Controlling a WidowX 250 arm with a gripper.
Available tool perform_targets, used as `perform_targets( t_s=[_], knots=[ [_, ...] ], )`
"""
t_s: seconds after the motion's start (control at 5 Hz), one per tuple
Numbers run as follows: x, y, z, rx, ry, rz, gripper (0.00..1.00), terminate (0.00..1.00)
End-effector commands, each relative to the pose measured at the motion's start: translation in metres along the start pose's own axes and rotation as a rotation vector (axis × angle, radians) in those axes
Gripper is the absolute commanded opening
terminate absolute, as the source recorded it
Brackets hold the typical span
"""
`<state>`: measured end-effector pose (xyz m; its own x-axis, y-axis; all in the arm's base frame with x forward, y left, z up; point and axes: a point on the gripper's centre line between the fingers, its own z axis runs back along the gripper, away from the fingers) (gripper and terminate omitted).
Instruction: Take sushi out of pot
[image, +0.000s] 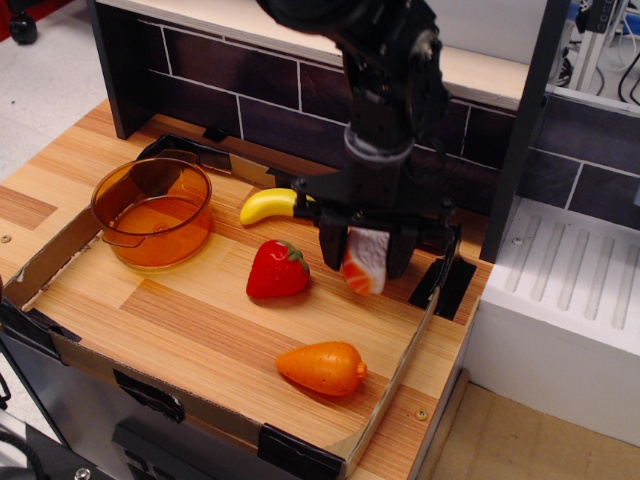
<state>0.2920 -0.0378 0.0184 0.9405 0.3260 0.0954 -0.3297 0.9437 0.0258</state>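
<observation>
Nearest me, orange carrot toy lies at the tray's front. Strawberry mid-tray. Just right of it the gripper is clamped on the sushi, held w/ orange end down, above the wood, well apart from the pot at left. Banana further back.

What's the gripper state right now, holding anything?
Gripper: closed on the sushi, held above the board, well clear of the pot.
</observation>
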Motion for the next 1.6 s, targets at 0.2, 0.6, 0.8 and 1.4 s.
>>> perform_targets(
  t_s=[0.2,0.6,0.8,1.4],
  knots=[
    [-0.006,0.0,0.003,-0.01,0.006,0.006,1.0,0.0],
    [0.004,0.012,0.059,-0.093,-0.013,0.047,1.0,0.0],
    [0.009,0.023,0.1,-0.178,-0.009,0.068,1.0,0.0],
    [0.012,0.038,0.12,-0.199,-0.001,0.098,1.0,1.0]
  ],
)
